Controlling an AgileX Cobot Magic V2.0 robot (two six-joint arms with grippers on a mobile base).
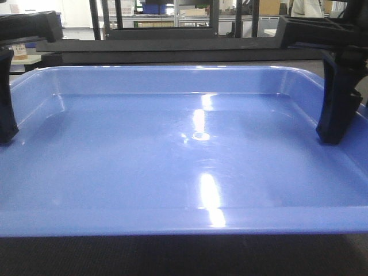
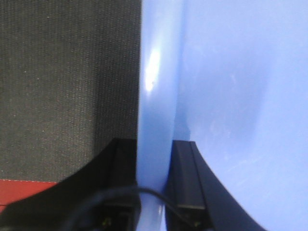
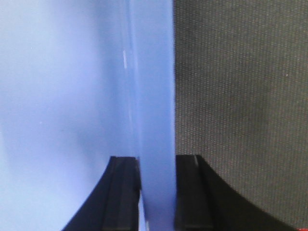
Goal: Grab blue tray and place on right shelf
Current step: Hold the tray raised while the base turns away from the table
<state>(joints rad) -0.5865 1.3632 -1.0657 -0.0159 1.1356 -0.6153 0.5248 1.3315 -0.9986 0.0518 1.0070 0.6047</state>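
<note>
Currently my left gripper [image 2: 154, 154] and right gripper [image 3: 156, 163] each clamp one side rim of the blue tray [image 1: 144, 149]. It is level, filling the front view, with dark woven mat [image 2: 62, 86] beyond each rim.

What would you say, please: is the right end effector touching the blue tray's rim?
Touching. In the right wrist view, the right end effector clamps the blue tray by its rim, both fingers flush against it with no gap.

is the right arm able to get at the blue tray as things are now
Yes, apparently: the right end effector grips the side rim of the blue tray, one finger inside, one outside, with nothing else between.
</note>
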